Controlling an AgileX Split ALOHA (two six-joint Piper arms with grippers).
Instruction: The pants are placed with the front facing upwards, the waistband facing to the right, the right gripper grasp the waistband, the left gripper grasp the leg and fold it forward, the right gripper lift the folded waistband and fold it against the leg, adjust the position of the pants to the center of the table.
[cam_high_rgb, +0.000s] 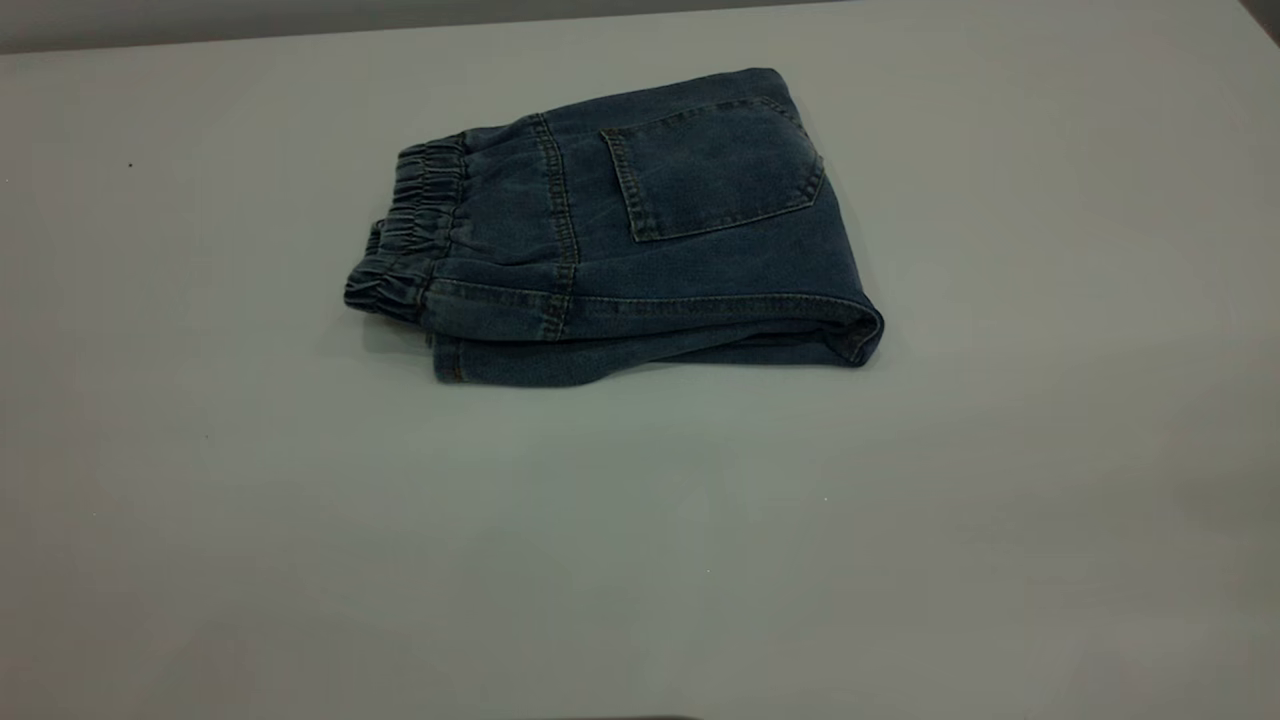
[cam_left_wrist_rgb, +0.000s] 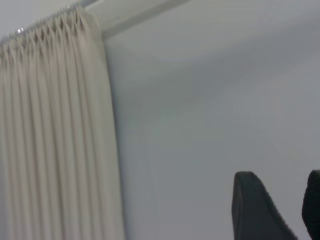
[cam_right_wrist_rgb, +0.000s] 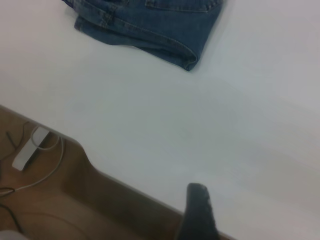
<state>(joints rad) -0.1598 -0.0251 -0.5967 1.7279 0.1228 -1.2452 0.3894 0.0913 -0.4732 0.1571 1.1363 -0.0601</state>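
Note:
The blue denim pants (cam_high_rgb: 640, 250) lie folded into a compact stack on the white table (cam_high_rgb: 640, 540), a little behind its middle. The back patch pocket (cam_high_rgb: 712, 170) faces up, and the gathered waistband (cam_high_rgb: 412, 232) points to the left of the exterior view. Neither arm appears in that view. My left gripper (cam_left_wrist_rgb: 285, 202) is raised off the table, facing a wall, open with nothing between its fingers. Only a black tip of my right gripper (cam_right_wrist_rgb: 200, 212) shows, above the table's edge, well away from the pants (cam_right_wrist_rgb: 150, 25).
In the right wrist view the table edge (cam_right_wrist_rgb: 100, 167) runs above a brown floor with a white power strip (cam_right_wrist_rgb: 27, 152) and cables. A pleated cream curtain (cam_left_wrist_rgb: 55, 135) and a pale wall fill the left wrist view.

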